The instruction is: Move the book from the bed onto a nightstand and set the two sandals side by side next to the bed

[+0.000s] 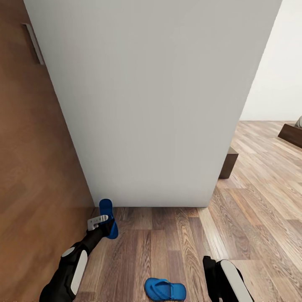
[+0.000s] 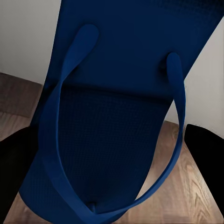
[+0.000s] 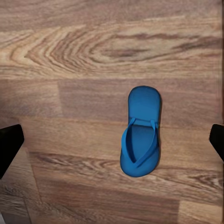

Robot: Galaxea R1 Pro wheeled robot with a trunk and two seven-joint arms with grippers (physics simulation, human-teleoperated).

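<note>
So far, the head view shows the sandal half of the job midway. The left gripper point(image 1: 102, 219) holds one blue sandal point(image 1: 108, 218) off the wood floor point(image 1: 176, 247), close to the foot of a big pale grey slab point(image 1: 151, 100); whether that slab is the bed I cannot tell. The second sandal point(image 1: 165, 290) lies flat on the floor, well apart from the first, near the right arm point(image 1: 228, 281). No book or nightstand appears here.

From the left wrist, the held sandal point(image 2: 116, 116) sits between the dark fingers point(image 2: 205, 154), jaws closed on it, straps facing the camera.

From the right wrist, the loose sandal point(image 3: 140, 137) lies alone on the planks, with the finger tips point(image 3: 9, 144) far apart at the edges: jaws wide, holding nothing. Pairing both sandals by the bed is, I judge, left to do.
</note>
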